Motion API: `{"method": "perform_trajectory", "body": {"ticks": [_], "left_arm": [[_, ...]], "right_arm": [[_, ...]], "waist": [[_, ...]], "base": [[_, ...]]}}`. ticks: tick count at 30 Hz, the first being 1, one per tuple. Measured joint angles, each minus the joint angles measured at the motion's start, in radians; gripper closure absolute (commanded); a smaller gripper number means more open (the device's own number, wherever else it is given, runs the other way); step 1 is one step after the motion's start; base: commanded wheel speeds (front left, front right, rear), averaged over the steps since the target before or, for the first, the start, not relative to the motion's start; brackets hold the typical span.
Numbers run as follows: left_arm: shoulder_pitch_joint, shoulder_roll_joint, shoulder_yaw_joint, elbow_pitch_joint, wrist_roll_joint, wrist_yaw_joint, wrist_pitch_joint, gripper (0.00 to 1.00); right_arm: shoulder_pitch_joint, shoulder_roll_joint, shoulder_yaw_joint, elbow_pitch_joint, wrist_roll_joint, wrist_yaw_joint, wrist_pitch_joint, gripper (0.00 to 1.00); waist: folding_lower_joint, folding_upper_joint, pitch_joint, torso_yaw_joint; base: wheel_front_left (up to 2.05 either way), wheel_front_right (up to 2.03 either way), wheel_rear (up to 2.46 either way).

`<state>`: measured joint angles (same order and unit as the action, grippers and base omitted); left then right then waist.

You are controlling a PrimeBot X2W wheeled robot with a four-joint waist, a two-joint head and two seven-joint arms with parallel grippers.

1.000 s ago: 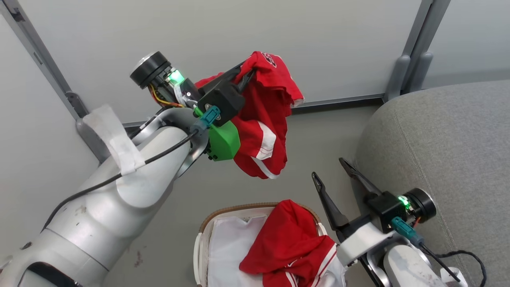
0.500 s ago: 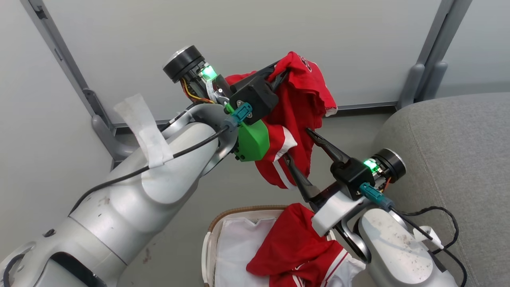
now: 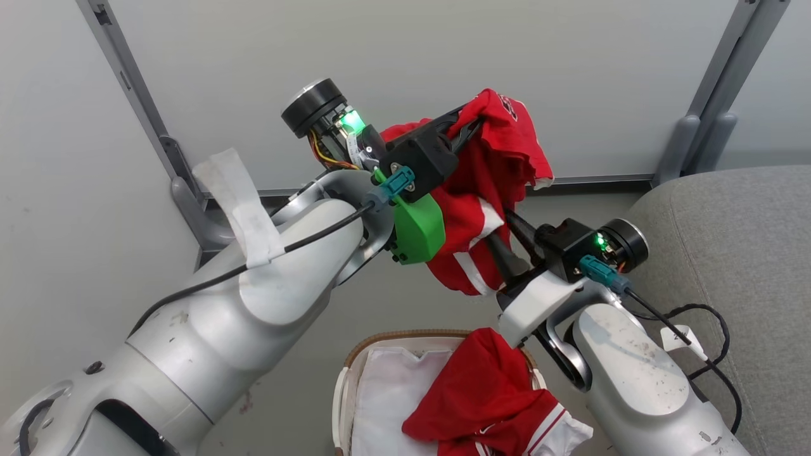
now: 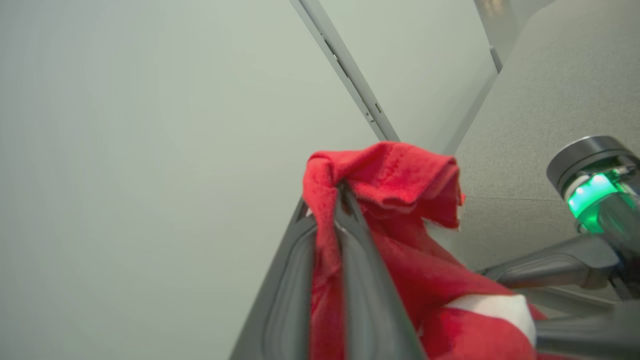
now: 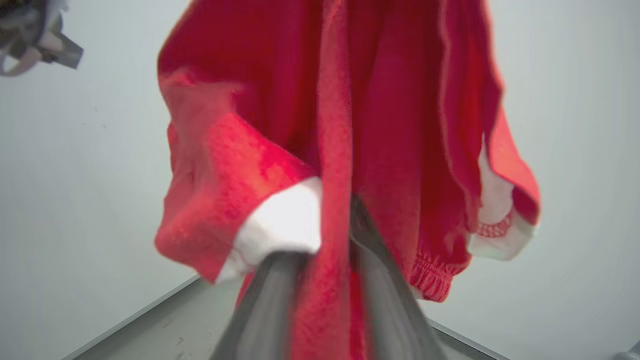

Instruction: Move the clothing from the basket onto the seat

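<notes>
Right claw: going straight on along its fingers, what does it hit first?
The hanging red sports garment with white trim: a fold lies between the right claw's fingers. Behind it looks like the pale grey wall panel, though depth is unclear.

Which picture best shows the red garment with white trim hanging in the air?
The head view: the hanging red garment with white trim shows nearly whole, from the left gripper pinching its top down to its hem. The left wrist view catches its bunched top; the right wrist view, a blurred close-up of its lower folds.
</notes>
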<state>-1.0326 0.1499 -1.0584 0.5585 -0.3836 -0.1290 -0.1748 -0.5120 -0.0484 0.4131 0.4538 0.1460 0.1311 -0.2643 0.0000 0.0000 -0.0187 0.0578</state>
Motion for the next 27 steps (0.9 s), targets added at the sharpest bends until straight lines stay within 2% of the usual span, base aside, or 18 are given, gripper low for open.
{"method": "perform_trajectory", "body": {"ticks": [9,10,11,13,22,27], "left_arm": [[0.052,0.007,0.016,0.019,-0.054,0.003,-0.021,1.00],[0.060,0.007,0.021,0.021,-0.061,0.004,-0.026,0.91],[0.071,0.007,0.025,0.023,-0.068,0.006,-0.031,0.71],[0.095,0.007,0.030,0.026,-0.088,0.006,-0.044,0.00],[0.249,0.001,0.066,0.021,-0.113,0.016,-0.086,0.00],[0.382,-0.022,0.155,-0.037,-0.113,0.020,-0.088,0.00]], "right_arm": [[0.008,0.000,-0.031,-0.001,0.000,0.000,0.000,1.00],[0.010,0.000,-0.035,-0.004,-0.001,0.000,0.000,1.00],[0.011,0.000,-0.041,-0.007,-0.001,0.000,0.000,1.00],[0.016,0.000,-0.055,-0.012,-0.005,0.000,0.000,1.00],[0.047,0.000,-0.163,-0.033,-0.026,0.000,0.000,1.00],[0.077,0.000,-0.216,-0.054,-0.041,0.000,0.000,1.00]], "waist": [[0.0000,0.0000,-0.002,-0.011],[0.0000,0.0000,-0.001,-0.013],[0.0000,0.0000,-0.001,-0.015],[0.0000,0.0000,0.001,-0.019],[0.0000,0.0000,0.010,-0.024],[0.0000,0.0000,0.019,-0.022]], "base": [[0.00,0.00,0.00],[0.00,0.00,0.00],[0.00,0.00,0.00],[0.00,0.00,0.00],[0.00,0.00,0.00],[0.00,0.00,0.00]]}}
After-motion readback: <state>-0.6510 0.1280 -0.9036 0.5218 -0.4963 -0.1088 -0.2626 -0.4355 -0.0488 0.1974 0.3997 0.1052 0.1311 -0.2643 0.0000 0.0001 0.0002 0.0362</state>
